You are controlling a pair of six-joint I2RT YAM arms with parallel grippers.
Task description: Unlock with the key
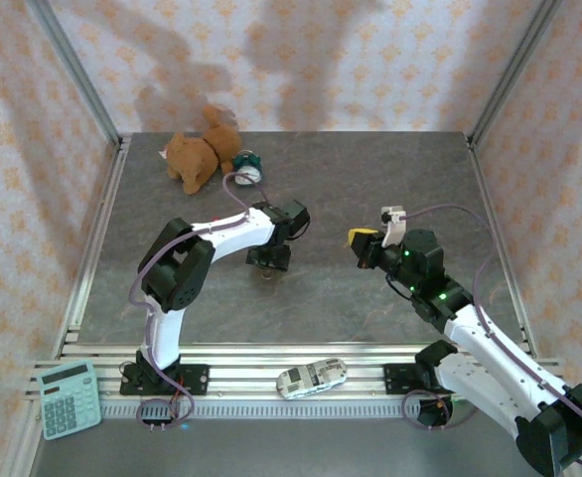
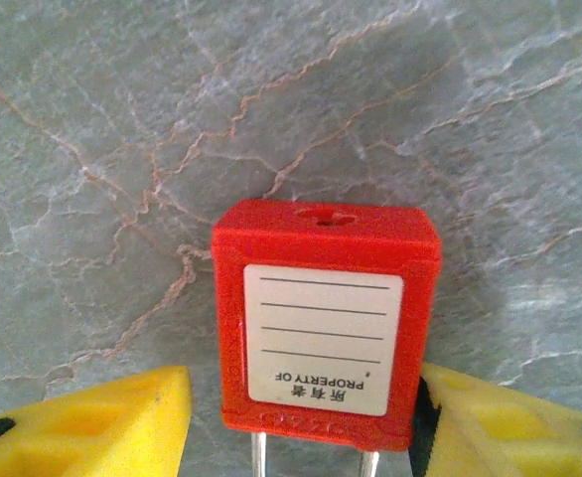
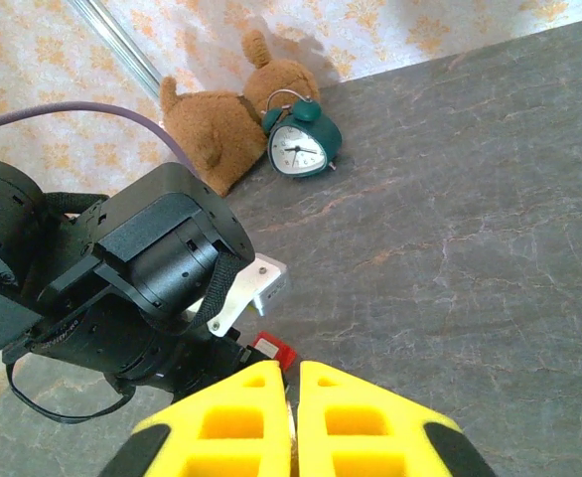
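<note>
Tabletop open far right; plush toy, clock block far left; left tool, padlock centre.

Matt plastic on stone-look grey
The padlock is grainy matt red plastic with a smooth white paper label and shiny metal shackle legs; the worktop looks matt, veined like stone.

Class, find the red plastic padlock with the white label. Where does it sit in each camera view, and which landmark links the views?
Top external: the red plastic padlock is a small speck under the left gripper, left of centre.
Left wrist: the padlock stands large at lower centre, label facing the camera.
Right wrist: a red corner of the padlock at bottom centre, just beyond the right gripper.
Shared landmark: the grey veined tabletop.
</note>
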